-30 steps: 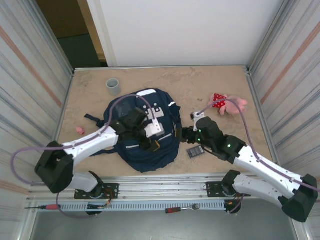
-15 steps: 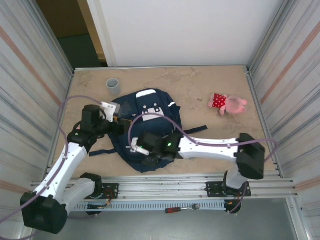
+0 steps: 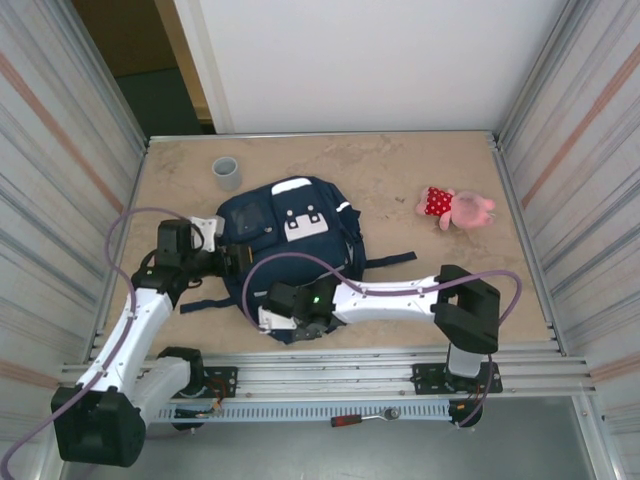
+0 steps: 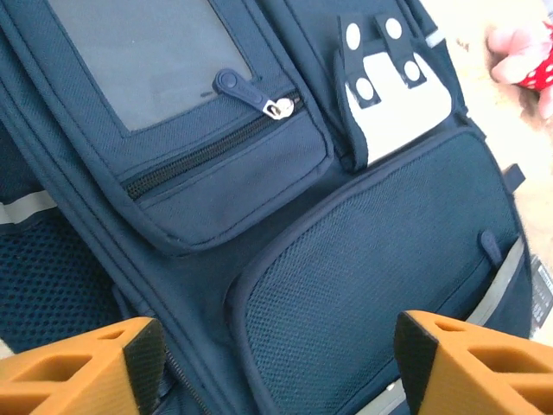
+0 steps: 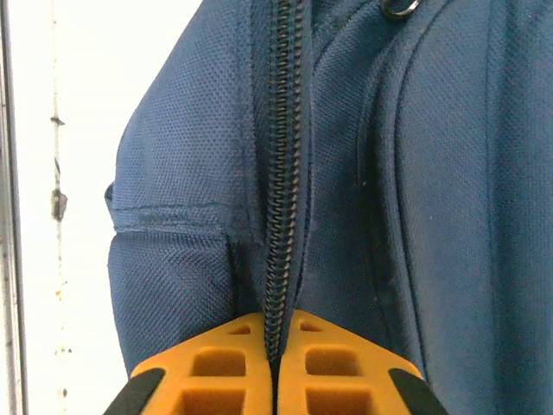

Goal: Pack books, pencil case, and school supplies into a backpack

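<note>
Here, the scene: a sandy bench (image 3: 420,170) seen from above, with two white robot arms reaching in from its near edge.
Left claw: the left claw (image 3: 232,258) sits at the left side of the bag. In its wrist view the left claw (image 4: 276,372) is spread wide, with an orange finger at each lower corner. It grips nothing, and the mesh front pocket lies between and beyond the fingers.
Grey cup: a small grey cup (image 3: 226,172) stands upright near the far left of the bench, apart from the bag.
Backpack: the navy backpack (image 3: 300,225) lies flat, front up, in the middle of the bench, its white patches (image 4: 393,95) facing the camera.
Right claw: the right arm stretches across to the bag's near edge. The right claw (image 3: 275,318) is pressed fully closed, and in its wrist view the right claw (image 5: 275,341) meets right on the line of the zip (image 5: 281,173). Whether a pull tab or cloth is pinched between the tips cannot be told.
Plush toy: a pink and red plush toy (image 3: 455,208) lies far right, well apart from the bag.
Step in hand: probably working the main zip at the near edge.
Next move: likely a steady pull along the zip line while the left claw closes on the bag to brace it.
</note>
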